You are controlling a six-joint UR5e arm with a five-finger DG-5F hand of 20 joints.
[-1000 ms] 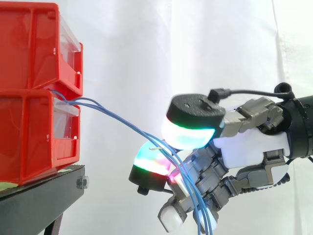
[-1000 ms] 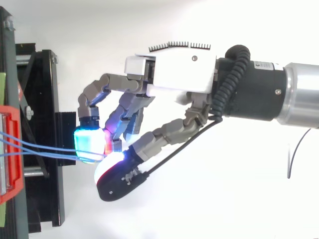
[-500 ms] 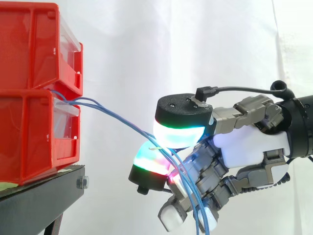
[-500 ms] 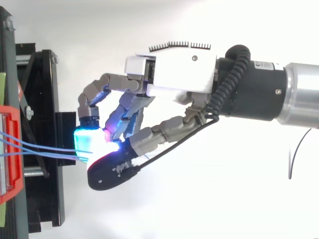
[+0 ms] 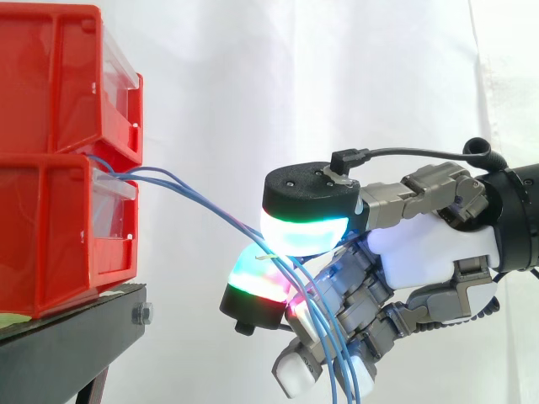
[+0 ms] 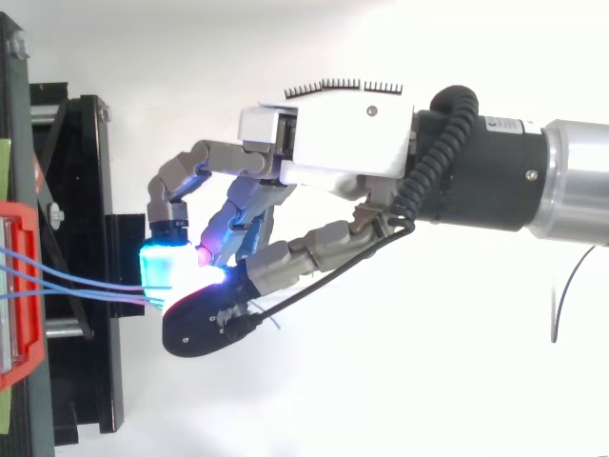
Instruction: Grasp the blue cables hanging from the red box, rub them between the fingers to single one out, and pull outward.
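At the pinch, the thumb (image 5: pixel 305 220) sits nearer the box than it did a second ago. It has slid forward across the glowing fingertip (image 5: pixel 259 282) beneath it, with the blue cables (image 5: pixel 198 200) trapped between the two pads. The hand (image 5: pixel 431 252) is therefore clenched on the cables, and the slide reads as a rubbing stroke meant to roll the strands apart. Below the pinch, the loose ends hang past the curled lower fingers. Beyond the pads, the cables climb in a shallow curve to the lip of the lower box (image 5: pixel 50 236) on the black stand (image 5: pixel 76 332). Several strands still run side by side there, so none looks singled out yet and the pull seems premature. Behind everything hangs the white curtain (image 5: pixel 337 84).
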